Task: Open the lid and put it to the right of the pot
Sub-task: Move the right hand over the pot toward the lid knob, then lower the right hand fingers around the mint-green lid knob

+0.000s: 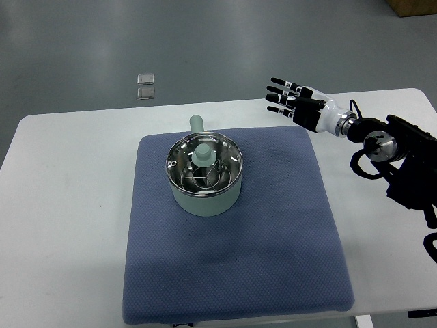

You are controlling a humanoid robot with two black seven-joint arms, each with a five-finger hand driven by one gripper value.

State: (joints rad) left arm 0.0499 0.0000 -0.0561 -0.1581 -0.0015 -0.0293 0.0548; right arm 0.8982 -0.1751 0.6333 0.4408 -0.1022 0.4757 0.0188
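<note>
On the white table (68, 205) you see a blue mat (273, 239), and on its upper left part stands the pale green pot (205, 201). Its short handle (196, 124) points away from the robot, toward the far edge of the table. You can see that the lid (203, 164) is still on the pot — it is a clear lid with a metal rim, and its pale green knob (203, 154) sits in the middle. Nothing touches the lid or the pot.

From the right edge comes the right arm, and the right hand (298, 106) hovers over the far right corner of the mat, well apart from the pot. Its fingers (281, 98) are stretched out and spread, pointing left toward the pot side, and they hold nothing. The mat to the right of the pot is bare.

Beyond the table, on the grey floor, you notice two small clear squares (145, 86) lying one behind the other. At the top right corner a brown box (413, 7) shows only partly — you cannot tell more about it.
</note>
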